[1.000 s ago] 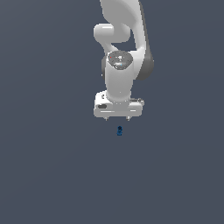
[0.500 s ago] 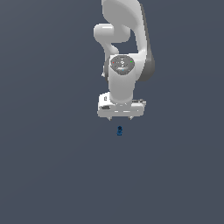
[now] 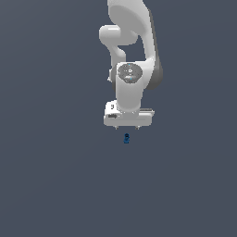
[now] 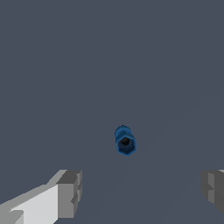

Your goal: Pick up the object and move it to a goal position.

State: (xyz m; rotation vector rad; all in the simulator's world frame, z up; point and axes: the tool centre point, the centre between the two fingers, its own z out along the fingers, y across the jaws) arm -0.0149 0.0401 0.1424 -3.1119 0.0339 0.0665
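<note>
The object [image 3: 126, 138] is a tiny dark blue blocky piece lying on the flat grey surface, just in front of the white arm's hand in the exterior view. In the wrist view the object [image 4: 125, 140] shows a dark hole in its end and lies ahead of the fingers, roughly centred between them. My gripper [image 4: 140, 190] is open, its two grey fingertips [image 4: 70, 192] set wide apart with nothing between them. In the exterior view the gripper [image 3: 127, 126] hangs above the surface, close behind the object and apart from it.
A plain dark grey surface [image 3: 55, 176] fills both views. The white arm [image 3: 132, 51] rises behind the gripper in the exterior view. No other objects show.
The arm's hand has come down and slightly toward the object over the last second. The object has stayed where it was.
</note>
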